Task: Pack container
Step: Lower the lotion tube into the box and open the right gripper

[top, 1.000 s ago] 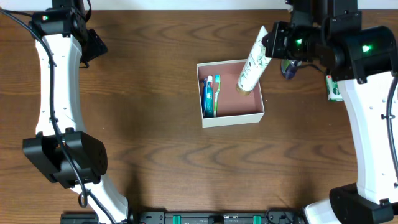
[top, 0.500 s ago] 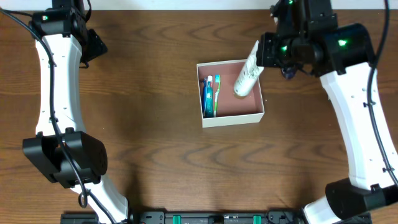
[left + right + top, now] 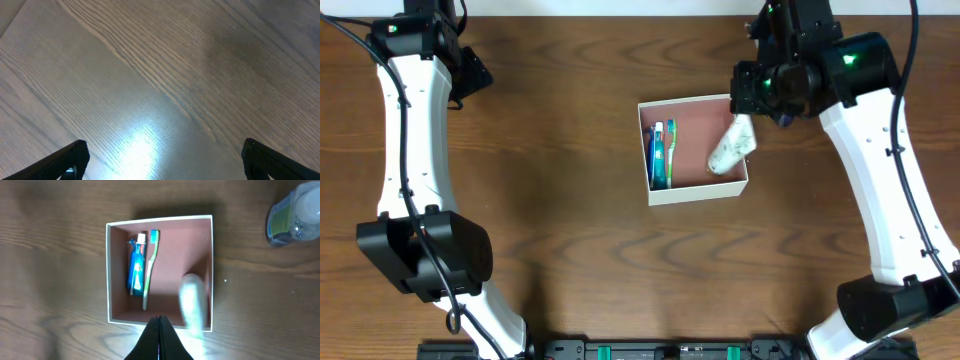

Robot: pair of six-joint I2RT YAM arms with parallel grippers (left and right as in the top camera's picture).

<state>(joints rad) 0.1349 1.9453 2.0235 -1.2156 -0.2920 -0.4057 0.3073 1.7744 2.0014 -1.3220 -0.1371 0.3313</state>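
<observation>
The container [image 3: 695, 193] is a square white box with a pink inside, right of the table's middle; it also shows in the right wrist view [image 3: 107, 270]. A green toothbrush [image 3: 669, 152] and a small blue tube [image 3: 656, 155] lie along its left wall. A large white tube [image 3: 732, 148] lies tilted against its right wall, blurred in the right wrist view [image 3: 192, 302]. My right gripper [image 3: 160, 317] is shut and empty, above the box's far right corner. My left gripper [image 3: 162, 165] is open and empty over bare wood at the far left.
A clear bottle with a green label [image 3: 295, 210] stands on the table just outside the box's far right corner, partly hidden under my right arm in the overhead view [image 3: 782, 112]. The table is dark wood [image 3: 570, 230].
The large white tube went from upright in my right gripper to lying loose in the box against its right wall. My right arm moved down. The left arm stayed still.
</observation>
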